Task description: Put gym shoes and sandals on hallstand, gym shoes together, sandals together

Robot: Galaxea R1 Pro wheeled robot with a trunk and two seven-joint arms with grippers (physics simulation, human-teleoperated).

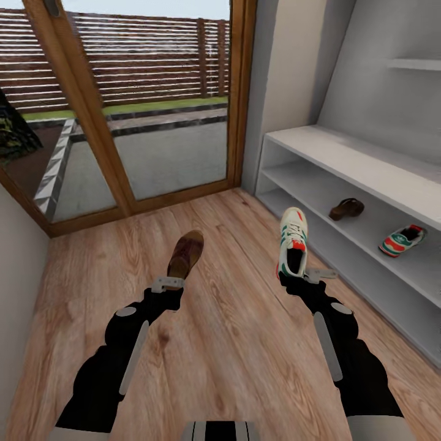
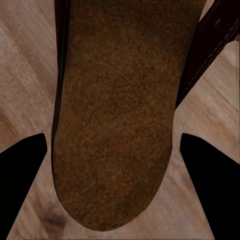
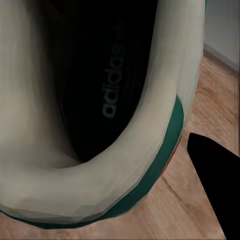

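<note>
A white gym shoe point(image 1: 292, 244) with green stripes and a red-orange tongue is pinched at its heel by the right gripper point(image 1: 298, 277), its toe pointing away from the robot, held above the wood-plank corridor floor point(image 1: 233, 343). In the right wrist view the shoe's dark insole with pale lettering and its green-edged heel collar point(image 3: 100, 150) sit right in front of the camera, with one black fingertip point(image 3: 215, 180) beside the heel.

A brown sandal point(image 1: 185, 254) is pinched at its heel end by the left gripper point(image 1: 168, 285), also reaching forward from the fingers above the floor. In the left wrist view its suede-like footbed point(image 2: 115, 125) lies between two black fingertips point(image 2: 20, 180), the strap crossing further out.

To the right of the right gripper stands the light grey hallstand point(image 1: 343, 153). On its middle shelf, ahead of and to the right of that gripper, rest the second sandal point(image 1: 346, 209) and, well apart from it, the second gym shoe point(image 1: 402, 240).

Beyond both grippers, a wood-framed glass door point(image 1: 122, 110) looks onto a slatted fence point(image 1: 141, 55).
</note>
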